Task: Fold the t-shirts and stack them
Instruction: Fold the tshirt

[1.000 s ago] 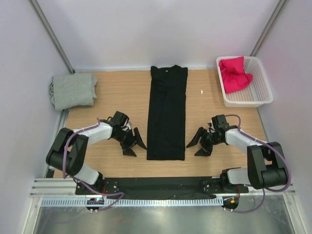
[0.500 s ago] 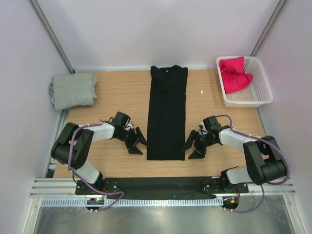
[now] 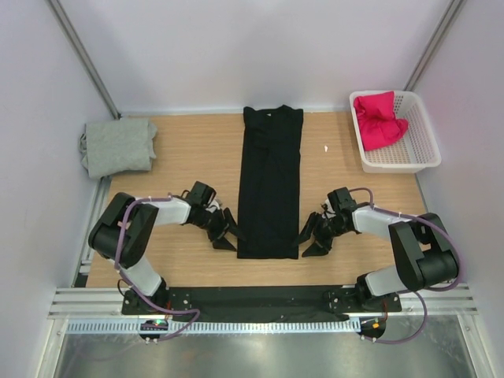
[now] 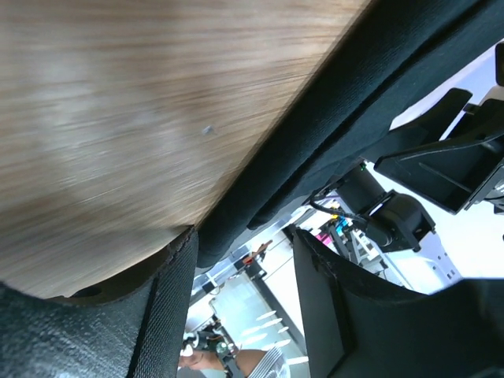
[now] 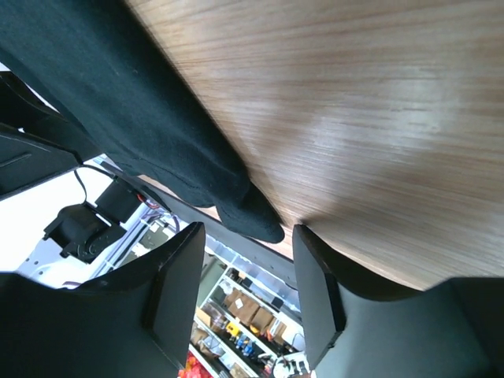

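Where it lies flat, the black t-shirt [image 3: 269, 181] forms a narrow rectangle.

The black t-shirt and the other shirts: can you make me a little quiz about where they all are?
1. True or false: the black t-shirt lies folded into a long strip on the table.
2. Fill in: the grey t-shirt lies at the table's far ____ corner.
3. Which one is in the white basket? A the black t-shirt, B the grey t-shirt, C the magenta-red t-shirt.
Key: 1 true; 2 left; 3 C.
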`<state>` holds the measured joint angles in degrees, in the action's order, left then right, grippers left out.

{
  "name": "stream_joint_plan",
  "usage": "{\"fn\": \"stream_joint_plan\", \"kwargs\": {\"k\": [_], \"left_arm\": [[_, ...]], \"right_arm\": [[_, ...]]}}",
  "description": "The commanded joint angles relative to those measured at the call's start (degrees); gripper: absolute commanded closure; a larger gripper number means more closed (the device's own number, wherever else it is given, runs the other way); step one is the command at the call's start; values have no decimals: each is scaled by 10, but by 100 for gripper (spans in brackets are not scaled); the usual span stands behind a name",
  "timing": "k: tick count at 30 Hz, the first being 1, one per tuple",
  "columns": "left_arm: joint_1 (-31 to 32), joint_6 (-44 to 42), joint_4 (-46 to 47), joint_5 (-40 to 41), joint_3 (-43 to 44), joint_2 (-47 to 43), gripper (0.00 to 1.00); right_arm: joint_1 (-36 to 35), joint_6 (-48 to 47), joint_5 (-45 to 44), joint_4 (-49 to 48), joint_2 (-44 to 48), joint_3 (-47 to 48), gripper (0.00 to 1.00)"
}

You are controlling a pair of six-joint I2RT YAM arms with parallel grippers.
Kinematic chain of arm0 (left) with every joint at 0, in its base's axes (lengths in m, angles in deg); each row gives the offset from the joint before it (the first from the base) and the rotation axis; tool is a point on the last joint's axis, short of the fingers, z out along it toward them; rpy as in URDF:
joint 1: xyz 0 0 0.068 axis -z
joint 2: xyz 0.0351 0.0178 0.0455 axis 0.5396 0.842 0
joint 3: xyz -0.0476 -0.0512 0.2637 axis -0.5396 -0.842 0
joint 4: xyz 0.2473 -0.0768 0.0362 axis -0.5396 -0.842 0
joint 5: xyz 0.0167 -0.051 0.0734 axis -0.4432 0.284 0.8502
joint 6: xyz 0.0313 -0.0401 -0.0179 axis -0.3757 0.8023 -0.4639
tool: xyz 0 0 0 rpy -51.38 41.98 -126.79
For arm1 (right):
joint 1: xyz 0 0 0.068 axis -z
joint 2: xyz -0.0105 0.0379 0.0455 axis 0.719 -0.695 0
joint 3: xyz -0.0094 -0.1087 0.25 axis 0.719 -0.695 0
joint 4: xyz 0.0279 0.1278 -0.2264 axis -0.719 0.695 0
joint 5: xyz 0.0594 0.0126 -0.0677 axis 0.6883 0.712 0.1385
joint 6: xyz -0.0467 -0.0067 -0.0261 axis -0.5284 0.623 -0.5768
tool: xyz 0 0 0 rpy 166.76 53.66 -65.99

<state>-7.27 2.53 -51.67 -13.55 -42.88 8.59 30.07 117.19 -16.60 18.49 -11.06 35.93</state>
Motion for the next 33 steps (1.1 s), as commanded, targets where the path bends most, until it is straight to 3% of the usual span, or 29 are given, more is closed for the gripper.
{"fn": "stream_joint_plan", "kwargs": {"k": [1,8,13,15,20,21,22,26,33], "left_arm": [[11,-15,4,64,-3,25,46],[12,-16,4,65,-15,15,55],[16,-19,12,65,-25,8,68],[19,-21,23,59,-26,8,82],[25,-23,30,52,-16,14,98],[26,-23,31,51,-14,13,100],[28,-25,31,49,-12,12,100],[30,-48,24,43,6,-15,100],[30,-99,-5,36,33,-99,100]], "right_arm": [[-10,3,-39,-76,-27,-19,46],[-18,29,-30,-131,-48,-26,50],[-25,39,-35,-170,-62,-27,55],[-26,38,-32,-181,-63,-27,60],[-26,34,-26,-192,-51,-29,80],[-26,33,-25,-196,-48,-29,93],[-26,32,-25,-196,-43,-28,98],[-23,5,-31,-156,-11,-14,98],[-13,-91,-46,15,87,21,98]]}}
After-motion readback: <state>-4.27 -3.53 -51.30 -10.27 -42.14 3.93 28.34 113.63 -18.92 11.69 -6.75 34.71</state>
